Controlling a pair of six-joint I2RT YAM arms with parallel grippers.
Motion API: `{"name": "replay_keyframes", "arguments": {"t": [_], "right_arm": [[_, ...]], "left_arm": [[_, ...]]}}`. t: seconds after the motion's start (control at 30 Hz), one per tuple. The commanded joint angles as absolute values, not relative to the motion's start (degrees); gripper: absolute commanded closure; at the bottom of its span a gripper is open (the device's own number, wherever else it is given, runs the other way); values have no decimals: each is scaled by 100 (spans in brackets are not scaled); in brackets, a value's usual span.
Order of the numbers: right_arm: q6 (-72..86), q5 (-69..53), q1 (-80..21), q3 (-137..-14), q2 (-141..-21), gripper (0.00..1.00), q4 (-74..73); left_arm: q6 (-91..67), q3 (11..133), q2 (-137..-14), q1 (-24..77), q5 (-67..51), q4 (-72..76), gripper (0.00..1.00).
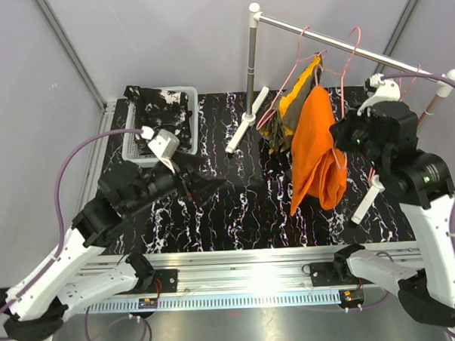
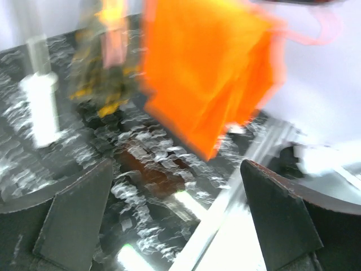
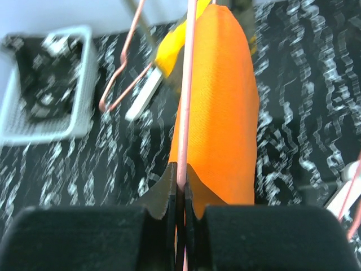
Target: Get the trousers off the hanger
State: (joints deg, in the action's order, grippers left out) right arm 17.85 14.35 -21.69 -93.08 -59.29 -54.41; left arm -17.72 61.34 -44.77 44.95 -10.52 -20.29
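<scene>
The plain orange trousers (image 1: pixel 315 151) hang folded over a pink wire hanger (image 1: pixel 338 73) on the metal rail (image 1: pixel 343 43). The camouflage trousers (image 1: pixel 285 111) hang just behind them on a second pink hanger. The black speckled trousers (image 1: pixel 161 113) lie in the white basket (image 1: pixel 138 149). My right gripper (image 3: pixel 180 178) is shut on the pink hanger wire (image 3: pixel 185 107), right beside the orange trousers (image 3: pixel 223 107). My left gripper (image 1: pixel 206 188) is open and empty over the mat, left of the orange trousers (image 2: pixel 208 79).
The rail's upright post (image 1: pixel 251 64) and white feet (image 1: pixel 244 128) stand on the black marbled mat (image 1: pixel 244 215). Another white foot (image 1: pixel 367 198) is at the right. An aluminium frame (image 1: pixel 247 271) runs along the near edge.
</scene>
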Motion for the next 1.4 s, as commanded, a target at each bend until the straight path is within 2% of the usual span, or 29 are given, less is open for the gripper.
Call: {"name": "replay_keyframes", "arguments": {"t": [0.0,0.23,0.33,0.4,0.57,0.8,0.97,1.0,1.07,1.1,1.17,1.2,1.3,1.37], "right_arm": [[1722,581,-2171,-9651,-5249,100,-5080],[2206,-613,-2171,-9388,-4536,100,-5221],[2224,-930,-2180,-9299,-4351,100,-5247],[2189,-1071,-2171,-9299,-4307,100,-5308],[2110,-1257,-2171,-9386,-4175,100,-5344],[2180,-1406,-2180,-9554,-3982,100,-5432],[2232,-1459,-2171,-9527,-3894,100,-5396],[2224,-1459,-2171,-9536,-3876,100,-5396],[2197,-1450,-2171,-9545,-3859,100,-5405],[2171,-1372,-2171,-9580,-3858,100,-5423],[2119,-1284,-2180,-9615,-3867,100,-5475],[2075,-1170,-2171,-9633,-3885,100,-5536],[2004,-942,-2171,-9642,-3911,100,-5581],[1995,-914,-2171,-9650,-3955,100,-5572]], "left_arm": [[-1364,6408,-4561,5648,154,-1126,1],[-433,5565,-5280,7879,1457,692,1],[288,5642,-6051,8785,2423,1457,1],[474,6141,-6563,9017,2977,1547,1],[466,7162,-7855,9097,3690,1396,1],[659,7751,-8603,9088,4358,1758,1],[694,8296,-9026,9018,4228,1504,3],[703,8375,-9079,9009,4245,1451,8],[738,8525,-9246,8974,4271,1302,25],[764,8534,-9272,8965,4341,1301,39],[747,8456,-9229,8939,4359,1283,48],[747,8403,-9194,8938,4368,1309,49],[756,8148,-8992,8930,4228,1424,33],[791,8025,-8877,8930,4192,1468,33]]}}
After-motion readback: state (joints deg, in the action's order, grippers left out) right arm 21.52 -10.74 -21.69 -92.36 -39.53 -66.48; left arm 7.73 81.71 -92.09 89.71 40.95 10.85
